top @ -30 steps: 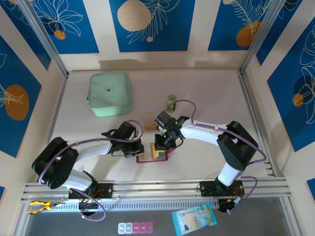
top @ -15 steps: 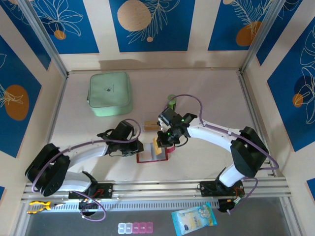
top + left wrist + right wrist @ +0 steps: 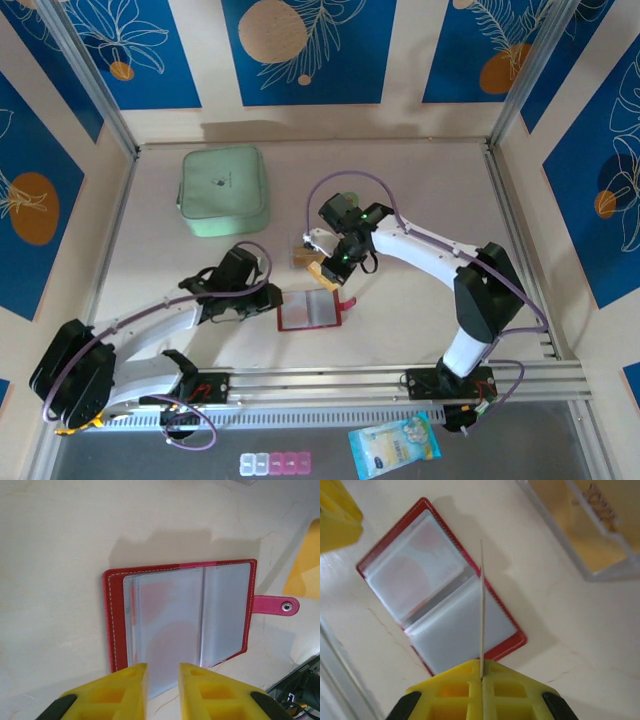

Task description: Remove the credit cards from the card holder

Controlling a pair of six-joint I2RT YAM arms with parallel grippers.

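mint-green case [image 3: 224, 190]: back left of the table [image 3: 430, 190], well apart from the work, no obstacle
left gripper [image 3: 163, 680]: jaws slightly apart, nothing between them, hovering at the holder's edge
card holder [image 3: 308, 311]: lying open and flat mid-table, sleeves up, snap tab to the right; looks light and likely to slide, so pin the red cover edge, not the sleeves
second card [image 3: 405, 575]: whitish with a red patch, shows through a sleeve; the sleeve looks soft and clingy, so pull along the pocket mouth
right gripper [image 3: 481, 677]: pressed together on the orange-tan card [image 3: 481, 605], seen edge-on above the holder; thin, stiff, slick, so pinch one short edge and don't bend it
clear tray [image 3: 560, 530]: just beyond the holder, its rim the only nearby edge to clear
room: open table to the right and behind
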